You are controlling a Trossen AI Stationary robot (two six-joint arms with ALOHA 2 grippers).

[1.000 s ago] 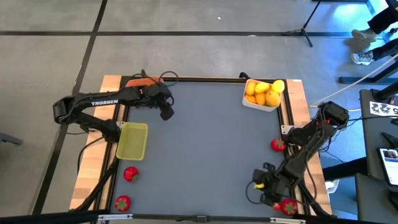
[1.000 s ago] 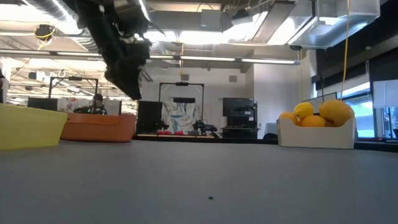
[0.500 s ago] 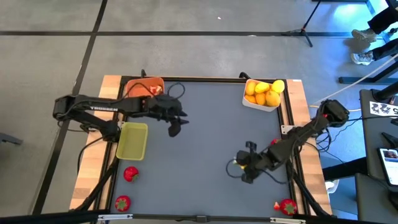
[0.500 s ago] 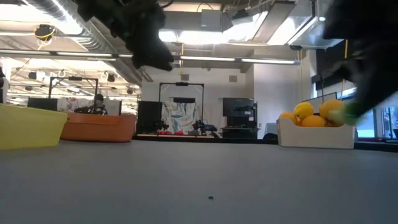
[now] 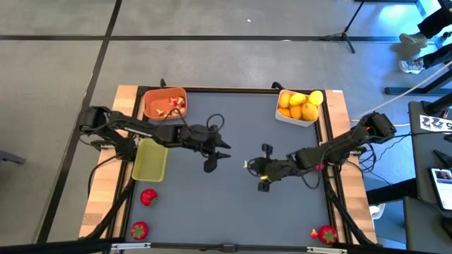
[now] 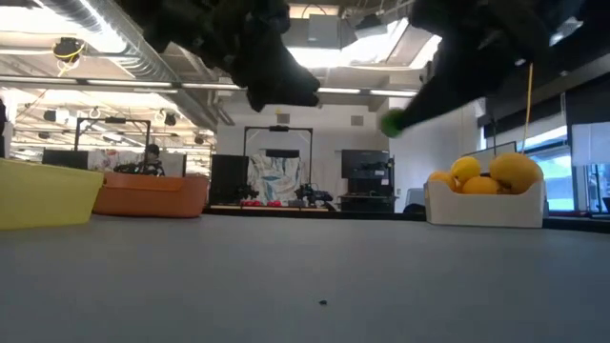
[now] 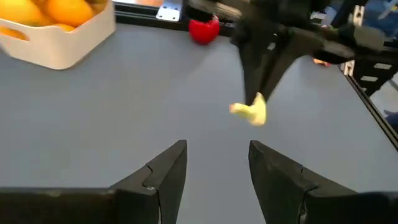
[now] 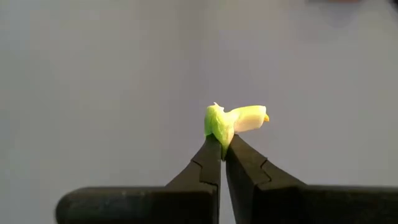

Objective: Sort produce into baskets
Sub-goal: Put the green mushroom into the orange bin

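Observation:
My right gripper [image 8: 222,144] is shut on a tiny pale yellow-green bit of produce [image 8: 233,121] above the middle of the table, also seen in the high view [image 5: 248,165]. My left gripper [image 7: 217,163] is open and holds nothing. It hovers just left of the right gripper and faces the bit [image 7: 250,112]. The orange basket [image 5: 164,104] holds small red and pale bits, the white basket [image 5: 298,107] holds yellow and orange citrus, and the yellow-green basket [image 5: 150,159] stands at the left edge. My right gripper pinches the bit's green end [image 8: 216,127] between its two fingertips. Its pale end sticks out beyond and to one side of them. The fingers slant down toward the table's left side, and the bit is lifted clear of the table [image 6: 392,121].
Red strawberries lie on the table: two at the near left [image 5: 148,197] [image 5: 139,229], one at the near right corner [image 5: 326,233], and one by the right edge [image 7: 204,29]. The grey table top [image 5: 233,212] is framed by a raised black rim.
My right gripper has swung from the near right corner toward the far edge and the table's middle, rising and carrying the bit. My left gripper has swung from beside the orange basket toward the middle, tipping up from pointing steeply down to nearly level.

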